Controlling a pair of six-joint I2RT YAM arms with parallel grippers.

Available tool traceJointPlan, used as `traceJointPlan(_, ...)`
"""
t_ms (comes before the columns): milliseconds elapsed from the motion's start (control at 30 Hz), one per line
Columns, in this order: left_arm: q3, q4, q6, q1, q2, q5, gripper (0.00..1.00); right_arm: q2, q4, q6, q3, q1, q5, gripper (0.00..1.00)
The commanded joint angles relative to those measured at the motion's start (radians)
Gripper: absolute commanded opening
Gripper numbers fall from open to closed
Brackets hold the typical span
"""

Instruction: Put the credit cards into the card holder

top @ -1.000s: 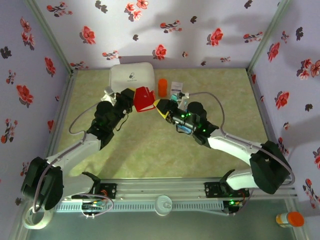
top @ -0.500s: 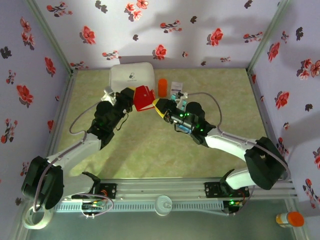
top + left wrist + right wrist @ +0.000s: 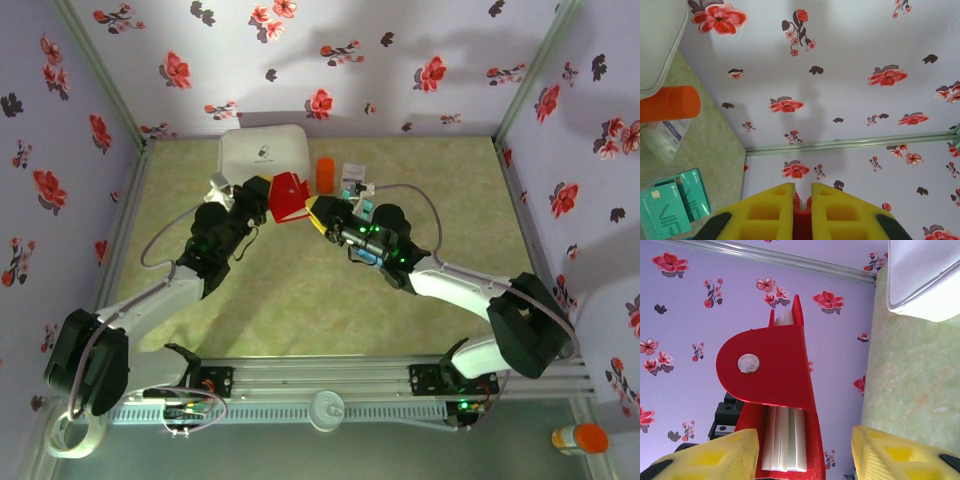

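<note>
card holder [image 3: 771, 387], flap end toward back wall [image 3: 400, 90]

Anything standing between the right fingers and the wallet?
Nothing visible. The wallet, clamped by the left fingers, stands in the gap between the open right fingers.

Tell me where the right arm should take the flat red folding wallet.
Probably across both covers of the flat red folding wallet, at the end away from the left fingers, coming from the right. Its covers face the open right fingers, which straddle it.
</note>
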Motion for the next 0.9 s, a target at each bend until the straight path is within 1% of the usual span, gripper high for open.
traceJointPlan(0, -0.01, 0.065, -0.006, -0.007, 0.007, -0.015, 0.0, 0.015, 0.057, 0.017, 0.001, 0.006, -0.016, 0.51)
traceJointPlan(200, -0.012, 0.066, -0.004, -0.01, 0.009, -0.014, 0.0, 0.035, 0.092, 0.033, 0.007, 0.006, -0.026, 0.48)
traceJointPlan(467, -0.023, 0.081, -0.009, -0.015, 0.021, -0.011, 0.0, 0.043, 0.093, 0.034, 0.013, 0.01, -0.035, 0.47)
traceJointPlan(633, -0.028, 0.094, -0.013, -0.019, 0.031, -0.012, 0.0, 0.06, 0.095, 0.038, 0.026, 0.011, -0.043, 0.43)
traceJointPlan(733, -0.028, 0.097, -0.014, -0.022, 0.038, -0.011, 0.0, 0.079, 0.11, 0.046, 0.034, 0.013, -0.049, 0.38)
traceJointPlan(800, -0.03, 0.097, -0.016, -0.024, 0.041, -0.008, 0.0, 0.094, 0.132, 0.054, 0.035, 0.012, -0.053, 0.31)
traceJointPlan(867, -0.035, 0.097, -0.013, -0.024, 0.043, -0.003, 0.0, 0.105, 0.146, 0.057, 0.031, 0.011, -0.056, 0.15)
